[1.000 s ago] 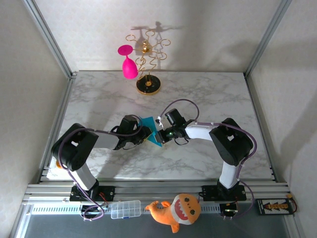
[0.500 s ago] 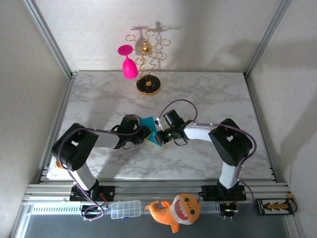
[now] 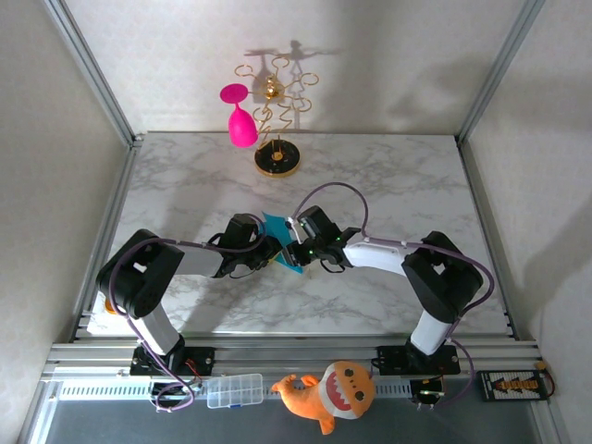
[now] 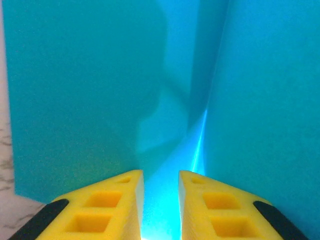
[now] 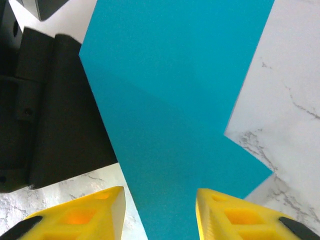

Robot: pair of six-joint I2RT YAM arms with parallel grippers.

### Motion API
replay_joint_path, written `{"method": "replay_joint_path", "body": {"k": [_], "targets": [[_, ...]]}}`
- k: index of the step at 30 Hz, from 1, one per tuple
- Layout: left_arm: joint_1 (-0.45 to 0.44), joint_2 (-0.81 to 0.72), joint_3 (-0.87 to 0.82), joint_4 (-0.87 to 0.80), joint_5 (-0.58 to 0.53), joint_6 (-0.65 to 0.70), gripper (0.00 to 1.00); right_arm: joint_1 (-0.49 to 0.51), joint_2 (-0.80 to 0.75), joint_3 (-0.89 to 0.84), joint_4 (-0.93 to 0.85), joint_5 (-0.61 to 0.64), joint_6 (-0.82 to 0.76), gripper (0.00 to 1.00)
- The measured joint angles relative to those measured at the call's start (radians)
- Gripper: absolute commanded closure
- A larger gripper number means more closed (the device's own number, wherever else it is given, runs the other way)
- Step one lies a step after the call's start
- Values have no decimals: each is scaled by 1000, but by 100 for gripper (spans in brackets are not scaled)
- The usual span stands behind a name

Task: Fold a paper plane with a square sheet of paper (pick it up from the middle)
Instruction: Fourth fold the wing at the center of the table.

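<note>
Left gripper [image 4: 160, 174] pinches the square sheet of paper [image 4: 90, 90], jaws narrow; right gripper [image 5: 160, 192] straddles it, jaws apart, released.

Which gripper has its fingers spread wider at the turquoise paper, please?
The right gripper: its fingers stand wide apart, while the left gripper pinches the paper.

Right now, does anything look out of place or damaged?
Nothing damaged or spilled; the part-folded turquoise paper looks intact. One oddity: an orange plush toy lies off the marble table, by the near rail.
</note>
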Motion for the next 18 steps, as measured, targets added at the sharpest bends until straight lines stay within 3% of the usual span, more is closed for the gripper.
{"method": "replay_joint_path", "body": {"k": [10,18], "targets": [[0,1,1,-1,0,0,76,32,56,0,-21,74,13,60],[0,1,4,-5,0,0,76,38,79,10,-20,77,3,68]]}}
